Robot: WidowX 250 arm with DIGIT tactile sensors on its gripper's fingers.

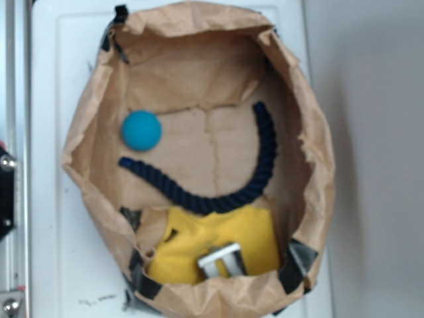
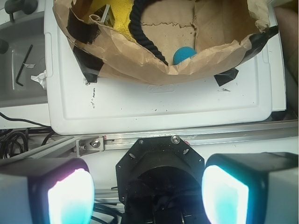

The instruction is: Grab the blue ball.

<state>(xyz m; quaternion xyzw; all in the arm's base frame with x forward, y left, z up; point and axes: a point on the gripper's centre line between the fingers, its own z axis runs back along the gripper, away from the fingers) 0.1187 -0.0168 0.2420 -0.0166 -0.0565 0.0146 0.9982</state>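
Note:
The blue ball [image 1: 142, 130] is a small plain teal sphere lying on the floor of a brown paper bag [image 1: 86, 126], at its left side. In the wrist view the blue ball [image 2: 184, 54] peeks over the bag's crumpled near rim. My gripper [image 2: 148, 196] is open, its two glowing pads [image 2: 71, 198] wide apart with nothing between them. It hangs well back from the bag, over the robot's black base and an aluminium rail. The gripper does not show in the exterior view.
A dark navy twisted rope [image 1: 255, 179] curves through the bag below and right of the ball. A yellow cloth [image 1: 218, 242] with a metal clip [image 1: 222, 260] lies at the bag's near end. The bag sits on a white board [image 2: 163, 107]. A hex key [image 2: 22, 67] lies off the board.

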